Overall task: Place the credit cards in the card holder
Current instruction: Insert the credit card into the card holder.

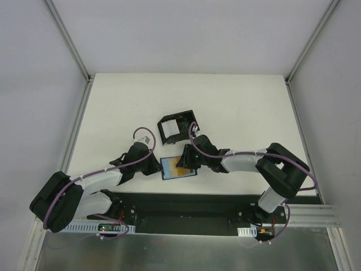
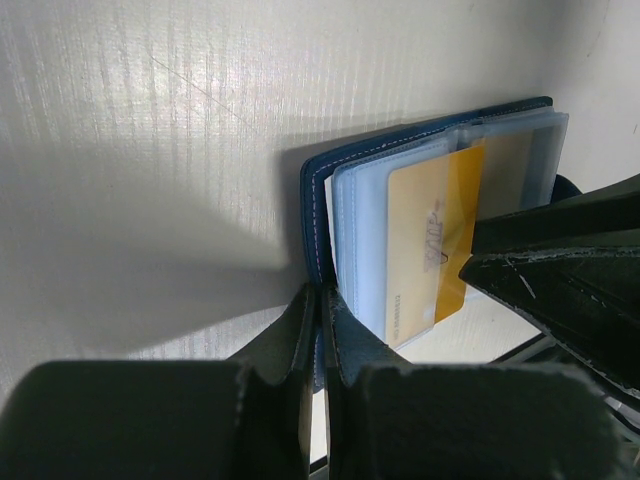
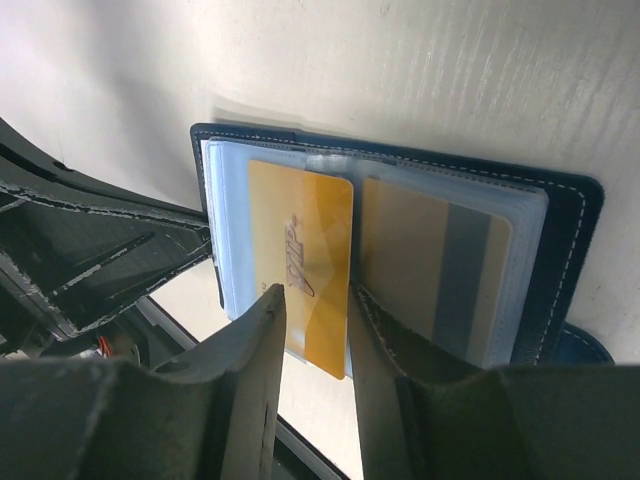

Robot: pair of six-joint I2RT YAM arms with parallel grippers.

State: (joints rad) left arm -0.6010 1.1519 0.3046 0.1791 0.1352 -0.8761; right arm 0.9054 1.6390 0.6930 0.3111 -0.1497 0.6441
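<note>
The card holder (image 1: 172, 169) lies open on the tabletop (image 1: 237, 107), just below the centre of the top view, between the two arms. The left arm (image 1: 96, 183) comes in from the lower left, elbow bent, with its forearm slanting up and right to the holder's left edge. There the left gripper (image 2: 318, 295) is clamped tight on the dark blue cover.

The right arm (image 1: 248, 161) rises from the lower right, folds at a high elbow and reaches left over the holder's right side. The right gripper (image 3: 315, 295) points down at a yellow card (image 3: 300, 250) sitting part way in a clear sleeve. Its jaws stand apart, with the card's free end showing in the gap. A second card (image 3: 435, 260) fills the neighbouring sleeve. Above the holder, near it, a black box (image 1: 189, 119) holds white cards (image 1: 169, 131).
</note>
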